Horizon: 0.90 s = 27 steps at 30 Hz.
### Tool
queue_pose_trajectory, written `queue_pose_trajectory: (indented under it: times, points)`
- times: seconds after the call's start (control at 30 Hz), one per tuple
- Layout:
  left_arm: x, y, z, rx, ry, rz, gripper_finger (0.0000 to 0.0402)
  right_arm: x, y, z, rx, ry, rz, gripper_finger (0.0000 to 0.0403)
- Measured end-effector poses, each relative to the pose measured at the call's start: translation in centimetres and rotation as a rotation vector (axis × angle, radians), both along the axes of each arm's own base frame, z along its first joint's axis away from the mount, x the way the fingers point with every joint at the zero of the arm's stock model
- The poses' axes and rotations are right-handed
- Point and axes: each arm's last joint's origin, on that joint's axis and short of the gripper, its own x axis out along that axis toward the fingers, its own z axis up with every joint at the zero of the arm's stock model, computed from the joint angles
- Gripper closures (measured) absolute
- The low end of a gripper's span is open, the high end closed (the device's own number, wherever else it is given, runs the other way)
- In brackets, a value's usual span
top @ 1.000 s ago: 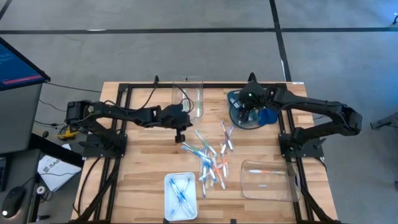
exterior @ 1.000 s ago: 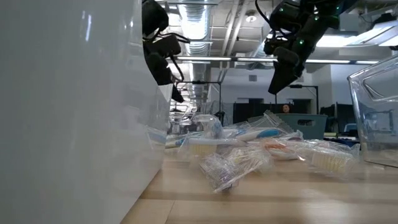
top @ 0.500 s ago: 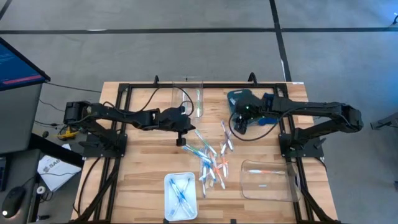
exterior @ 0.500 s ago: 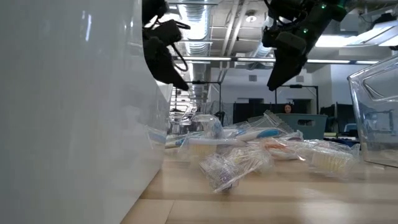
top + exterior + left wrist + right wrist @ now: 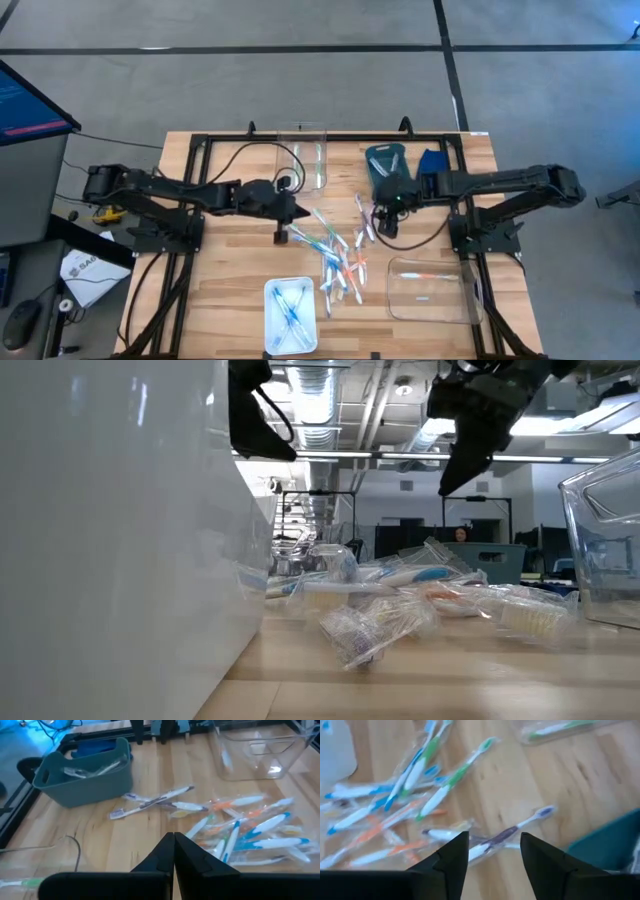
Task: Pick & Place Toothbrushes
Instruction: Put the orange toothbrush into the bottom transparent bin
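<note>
On the wooden slatted desk (image 5: pixel 230 280), thin wrapped plastic toothbrushes (image 5: pixel 338 255) lie heaped mid-desk: light, stiff, probably slippery, best pinched across a handle. The right claw (image 5: pixel 490 851) hovers above them, parted and empty; the left claw (image 5: pixel 174 851) is clenched beside the heap.

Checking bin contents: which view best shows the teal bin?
The left wrist view: the teal bin shows whole, with wrapped toothbrushes inside. The high view shows it small, the right wrist view only a corner, the low view only its side.
</note>
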Motion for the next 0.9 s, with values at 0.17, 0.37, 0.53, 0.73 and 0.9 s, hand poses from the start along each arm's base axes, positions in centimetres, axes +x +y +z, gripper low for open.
queue_pose_trajectory:
  times: [0.17, 0.37, 0.53, 0.73, 0.9]
  points:
    - [0.0, 0.2, 0.2, 0.019, -0.009, -0.002, 0.0400, 0.0, 0.8, 0.0, -0.007, 0.005, 0.044, 0.0238]
    - [0.0, 0.9, 0.1, 0.013, -0.007, 0.001, 0.0400, 0.1, 0.4, 0.0, -0.066, 0.007, 0.110, 0.0244]
    - [0.0, 0.9, 0.1, -0.050, -0.011, -0.096, 0.0400, 0.3, -0.5, 0.2, -0.080, -0.024, 0.085, 0.0250]
    - [0.0, 0.9, 0.1, -0.057, -0.011, -0.094, 0.0400, 0.3, -1.1, 0.2, -0.038, -0.029, 0.002, 0.0255]
    - [0.0, 0.9, 0.1, -0.060, -0.010, -0.091, 0.0400, 0.4, -0.4, 0.2, 0.095, -0.049, -0.050, 0.0260]
